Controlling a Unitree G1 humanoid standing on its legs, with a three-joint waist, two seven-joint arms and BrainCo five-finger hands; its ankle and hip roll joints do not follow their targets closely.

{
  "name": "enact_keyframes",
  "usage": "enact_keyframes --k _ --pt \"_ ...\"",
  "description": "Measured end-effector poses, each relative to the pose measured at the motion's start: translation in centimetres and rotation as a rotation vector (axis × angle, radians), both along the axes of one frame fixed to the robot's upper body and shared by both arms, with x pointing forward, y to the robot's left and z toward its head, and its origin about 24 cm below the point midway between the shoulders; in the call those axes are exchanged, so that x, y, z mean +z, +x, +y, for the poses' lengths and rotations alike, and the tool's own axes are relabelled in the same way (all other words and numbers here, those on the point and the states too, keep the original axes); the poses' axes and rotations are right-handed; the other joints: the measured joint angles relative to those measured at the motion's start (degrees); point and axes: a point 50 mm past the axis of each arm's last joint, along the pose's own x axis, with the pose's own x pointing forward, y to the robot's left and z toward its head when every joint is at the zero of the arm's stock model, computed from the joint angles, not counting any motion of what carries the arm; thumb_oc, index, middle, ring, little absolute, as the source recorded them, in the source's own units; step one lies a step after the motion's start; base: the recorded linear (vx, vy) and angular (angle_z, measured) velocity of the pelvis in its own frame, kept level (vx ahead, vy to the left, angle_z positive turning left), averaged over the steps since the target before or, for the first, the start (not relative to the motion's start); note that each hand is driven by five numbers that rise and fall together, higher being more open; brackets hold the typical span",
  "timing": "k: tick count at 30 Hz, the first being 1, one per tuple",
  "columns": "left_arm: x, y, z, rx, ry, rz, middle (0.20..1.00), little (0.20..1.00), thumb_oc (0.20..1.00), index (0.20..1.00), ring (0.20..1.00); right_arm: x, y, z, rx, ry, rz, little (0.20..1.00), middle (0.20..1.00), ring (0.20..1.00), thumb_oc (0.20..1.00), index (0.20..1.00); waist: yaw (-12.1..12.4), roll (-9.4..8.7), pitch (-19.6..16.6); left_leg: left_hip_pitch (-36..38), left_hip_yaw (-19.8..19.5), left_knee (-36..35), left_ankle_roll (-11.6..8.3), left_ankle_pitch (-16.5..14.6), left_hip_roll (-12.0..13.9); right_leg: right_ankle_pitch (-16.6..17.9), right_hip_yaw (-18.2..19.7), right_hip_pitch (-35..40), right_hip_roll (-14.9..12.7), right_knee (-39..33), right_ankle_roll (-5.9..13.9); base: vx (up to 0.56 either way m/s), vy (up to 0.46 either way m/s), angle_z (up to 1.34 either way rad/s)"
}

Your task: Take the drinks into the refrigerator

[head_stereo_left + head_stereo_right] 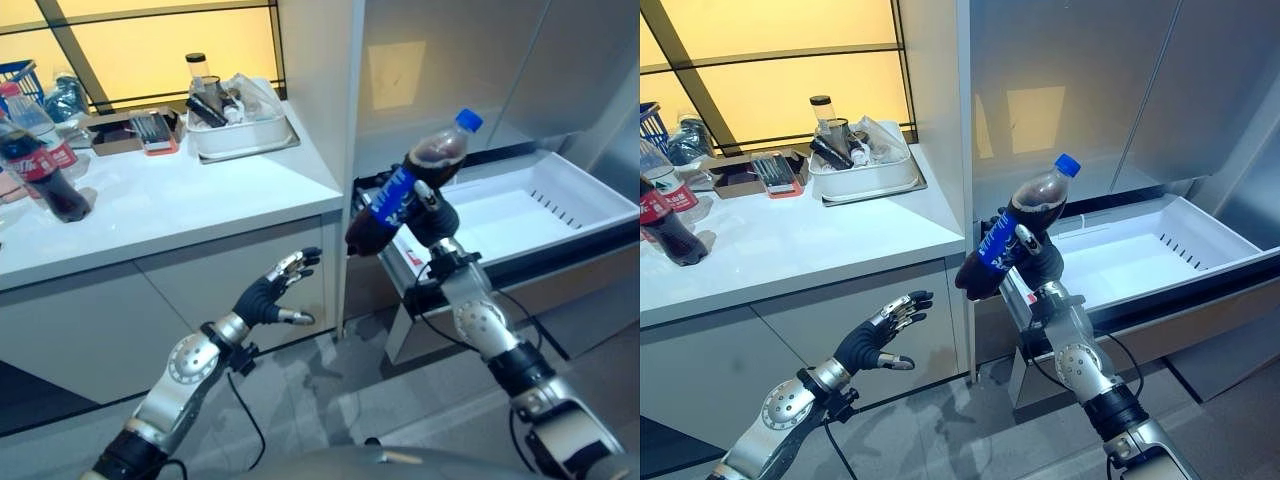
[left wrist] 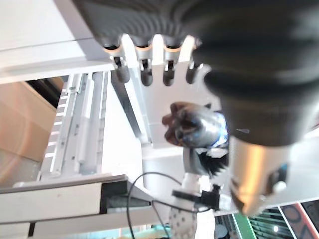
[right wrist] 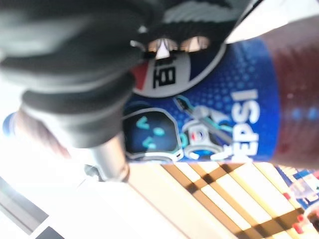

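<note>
The main risk is a slip of the cola bottle, judging from how it is held. The right hand grips it around the middle, on the blue label, and the bottle leans strongly, with the blue cap toward the upper right of the frame and the base toward the lower left. The dark liquid sits heavy at the low end, so the bottle may turn in the grip or slide down. A second risk is that the low end hits the front edge of the open refrigerator drawer when it is lowered in, because the bottle is long and tilted.

The fingers of the right hand are curled tight around the bottle, with the thumb on the other side. The bottle is in the air at the centre of the frame, above the near left corner of the white drawer.

The left hand is at the lower centre left, before the cabinet door. Its fingers are straight and spread and hold nothing.

Another cola bottle stands on the counter at the far left.
</note>
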Motion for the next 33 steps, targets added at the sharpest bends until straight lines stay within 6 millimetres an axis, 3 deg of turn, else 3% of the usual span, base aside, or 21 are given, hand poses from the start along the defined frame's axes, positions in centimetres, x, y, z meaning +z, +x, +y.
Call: enact_keyframes --k 5,20,33 --pt "-0.2 -0.4 1.0 0.04 0.005 0.012 1.0 1.0 1.0 1.0 1.0 -0.2 -0.3 -1.7 -0.063 -0.006 0.003 0.2 0.2 0.2 0.2 0.2 0.0 0.0 0.0 -0.07 -0.02 -0.03 0.01 -0.01 -0.04 -0.01 0.0 -0.08 -0.06 0.0 0.01 0.0 0.0 0.0" --pt "-0.6 -0.9 1.5 0.033 -0.022 0.045 1.0 1.0 1.0 1.0 1.0 1.2 -0.5 -6.2 -0.194 -0.079 -0.035 0.2 0.2 0.2 0.2 0.2 -0.04 -0.13 0.09 -1.07 -1.39 -0.05 0.04 -0.01 0.0 -0.25 -1.17 -0.41 -0.16 -0.02 0.05 0.0 0.002 0.04" --pt "-0.7 -1.1 2.0 0.059 -0.019 0.05 1.0 1.0 1.0 1.0 1.0 0.5 -0.4 -6.9 -0.224 -0.09 0.002 0.2 0.2 0.2 0.2 0.2 0.14 -0.68 1.07 -1.19 -1.64 -0.03 0.05 -0.03 -0.04 -0.47 -1.52 -0.4 -0.23 -0.02 0.16 0.0 0.0 0.01"
